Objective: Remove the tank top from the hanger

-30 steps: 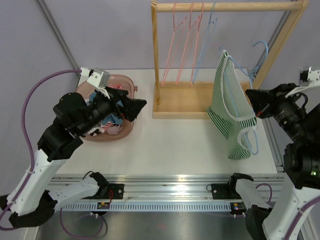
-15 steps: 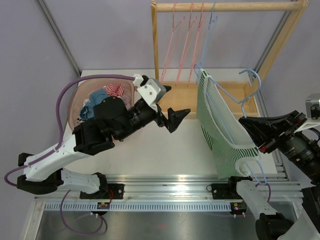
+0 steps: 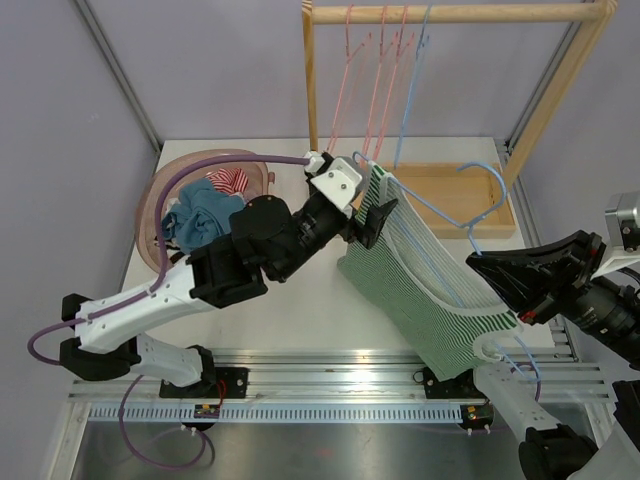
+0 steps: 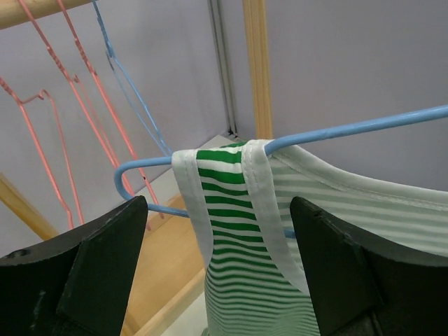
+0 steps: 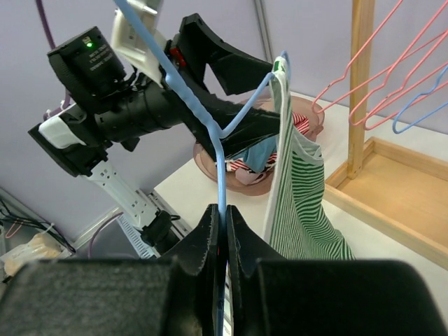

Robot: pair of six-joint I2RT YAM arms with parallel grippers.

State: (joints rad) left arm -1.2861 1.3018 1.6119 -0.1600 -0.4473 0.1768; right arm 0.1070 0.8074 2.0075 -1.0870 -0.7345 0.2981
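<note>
A green-and-white striped tank top [image 3: 430, 295] hangs on a light blue wire hanger [image 3: 487, 190], tilted across the table's right half. My right gripper [image 3: 482, 268] is shut on the hanger's wire [image 5: 213, 133], the jaws [image 5: 222, 213] pinching it. My left gripper [image 3: 375, 218] is open at the top's upper left shoulder. In the left wrist view the striped strap [image 4: 224, 210] loops over the hanger's end [image 4: 133, 175] and sits between the spread fingers [image 4: 105, 259], with a gap on each side. The left gripper [image 4: 218, 206] holds nothing.
A pink basket [image 3: 157, 195] of mixed clothes sits at the table's left rear. A wooden rack [image 3: 440, 190] stands at the back, with pink hangers [image 3: 345, 70] and a blue hanger [image 3: 410, 70] on its rail. Its post [image 3: 311, 100] rises just behind the left gripper.
The left arm swung right from the basket to the tank top's shoulder, still open. The right arm drew the hanger and top off toward the near middle and tilted them.
</note>
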